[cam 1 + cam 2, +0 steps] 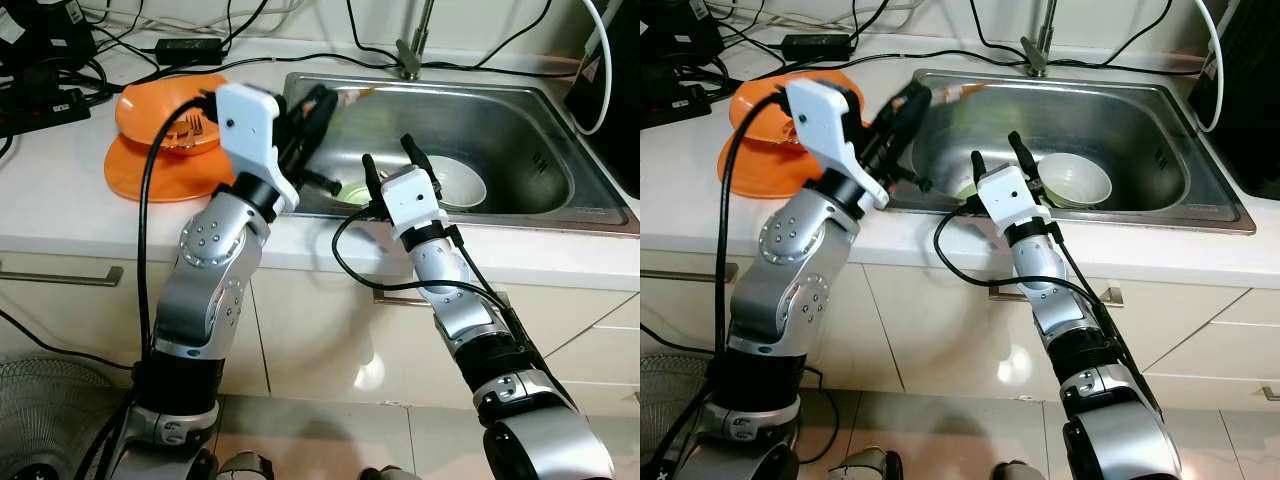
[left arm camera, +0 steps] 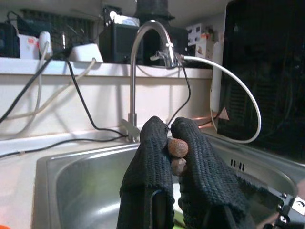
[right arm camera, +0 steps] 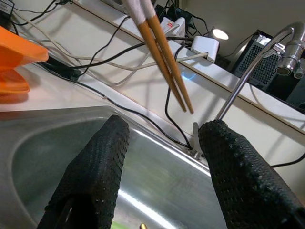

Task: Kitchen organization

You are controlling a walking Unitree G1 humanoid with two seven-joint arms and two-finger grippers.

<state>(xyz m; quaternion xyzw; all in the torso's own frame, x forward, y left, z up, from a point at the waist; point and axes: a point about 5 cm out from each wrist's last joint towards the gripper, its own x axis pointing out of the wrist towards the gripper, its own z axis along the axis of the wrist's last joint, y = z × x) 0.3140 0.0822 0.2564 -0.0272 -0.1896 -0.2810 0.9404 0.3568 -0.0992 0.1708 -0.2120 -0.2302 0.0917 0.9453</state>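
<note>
Right arm nearest the camera, reaching up from low over the tabletop [image 1: 60, 200] edge; right gripper [image 1: 397, 160] sits at the near rim of the sink [image 1: 560, 210], jaws wide, nothing between them. Left gripper [image 1: 902, 115] is raised over the sink's left rim, jaws pinched on the chopsticks [image 3: 159, 47]; the left wrist view shows two round ends held between its fingertips [image 2: 152, 138], and the sticks slant up above the sink in the right wrist view. A white bowl [image 1: 1075, 178] lies inside the sink, just beyond the right gripper, with something green [image 1: 968, 190] beside it at the near wall; can't tell what it is. Orange plates [image 1: 160, 150] are stacked on the tabletop left of the sink, a fork [image 1: 190, 125] on top. Faucet [image 1: 410, 55] at the sink's back rim, cables behind.

Progress judgement: early to middle. Chopsticks are lifted out but not yet put anywhere; the bowl and green item are left in the sink. Destination unclear.
</note>
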